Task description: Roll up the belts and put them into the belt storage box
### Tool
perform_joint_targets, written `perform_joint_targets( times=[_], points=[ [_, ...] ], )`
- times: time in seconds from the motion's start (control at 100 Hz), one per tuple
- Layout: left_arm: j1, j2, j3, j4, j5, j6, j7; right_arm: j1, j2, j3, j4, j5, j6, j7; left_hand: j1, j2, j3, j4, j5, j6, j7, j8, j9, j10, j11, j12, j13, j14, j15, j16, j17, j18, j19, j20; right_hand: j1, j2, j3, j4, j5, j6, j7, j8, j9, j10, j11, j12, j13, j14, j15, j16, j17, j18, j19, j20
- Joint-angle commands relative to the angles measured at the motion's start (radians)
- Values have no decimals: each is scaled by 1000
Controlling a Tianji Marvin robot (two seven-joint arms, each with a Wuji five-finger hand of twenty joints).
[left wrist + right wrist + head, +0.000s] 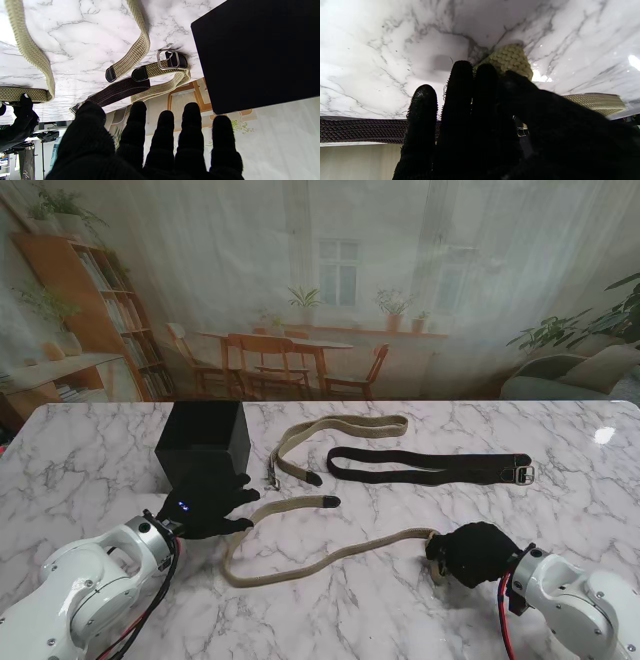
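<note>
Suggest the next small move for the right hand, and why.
Probably start curling the near tan belt inward from the end that the right hand is closed on. That belt lies unrolled across the marble table toward the open left hand, and the black storage box has no belt visibly in it.

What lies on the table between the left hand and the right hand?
In the stand view, only the near beige belt curves across bare marble from beside the left hand to the right hand, which grips its end.
</note>
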Motion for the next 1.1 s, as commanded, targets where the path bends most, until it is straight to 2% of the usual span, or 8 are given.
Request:
perform_joint_targets(
  times=[0.0,0.19,0.27,0.43,0.55,0.67,0.91,1.09],
  points=[
    [-2,-1,2,4,-2,2,-16,-3,4,-5,-6,-13,15,11,0,43,-22,2,-8,19,-8,11,-23,19,-17,7,-11,15,-12,5,-13,35,-25,19,52,-25,78,34,-29,108,57,38,-40,-83,-25,-41,-13,-74,-50,-26,14,-43,-11,-24],
    [-2,-1,2,4,-2,1,-17,4,1,-21,20,-94,23,-97,-1,42,-23,2,-7,19,-8,11,-23,19,-16,8,-11,17,-12,5,-12,36,-24,19,86,-64,60,-4,56,40,149,42,42,-121,2,-65,60,-90,0,-23,98,-83,30,-40],
    [-2,0,3,4,-2,2,-19,14,-2,-35,44,-79,20,-126,-1,42,-23,2,-7,18,-8,11,-24,18,-17,7,-12,15,-12,5,-13,35,-24,19,70,-81,19,-20,87,-8,253,-77,95,-84,-10,-50,85,-45,59,-4,110,-63,44,-45],
    [-2,0,4,4,-3,3,-21,32,-6,-70,84,-88,21,-202,1,43,-23,2,-9,18,-9,11,-25,19,-17,7,-12,15,-12,5,-13,34,-25,19,-44,-64,-119,-63,127,-201,458,-75,96,-7,141,116,114,54,171,106,49,72,50,-4],
    [-2,0,4,5,-3,4,-20,31,-7,-84,84,-91,53,-209,-1,42,-24,2,-8,18,-8,11,-24,18,-17,7,-12,15,-12,5,-12,35,-25,19,-69,-14,-150,-73,174,-326,506,19,-29,48,199,224,44,114,172,164,-52,193,52,53],
    [-1,0,4,6,-2,5,-19,26,-8,-89,81,-92,68,-208,0,43,-23,2,-9,19,-9,10,-24,19,-17,7,-12,16,-12,5,-13,36,-25,19,-99,0,-162,-66,183,-368,493,47,-301,98,183,245,-79,99,169,200,-101,214,42,89],
    [-3,0,5,9,-3,5,-16,19,-13,-93,76,-66,91,-207,-1,42,-24,2,-9,19,-8,10,-24,18,-16,7,-12,17,-12,5,-12,35,-24,19,-154,12,-168,-51,229,-244,556,-66,-640,195,70,-4,-342,131,-17,25,-171,301,-80,79],
    [-3,0,6,11,-3,5,-16,18,-16,-99,71,-32,115,-183,0,43,-23,2,-8,19,-8,11,-24,19,-16,7,-12,15,-12,5,-13,35,-24,20,-166,11,-157,-54,238,-176,623,-101,-814,292,-10,-78,-423,194,-120,-75,-199,332,-171,7]
  ],
)
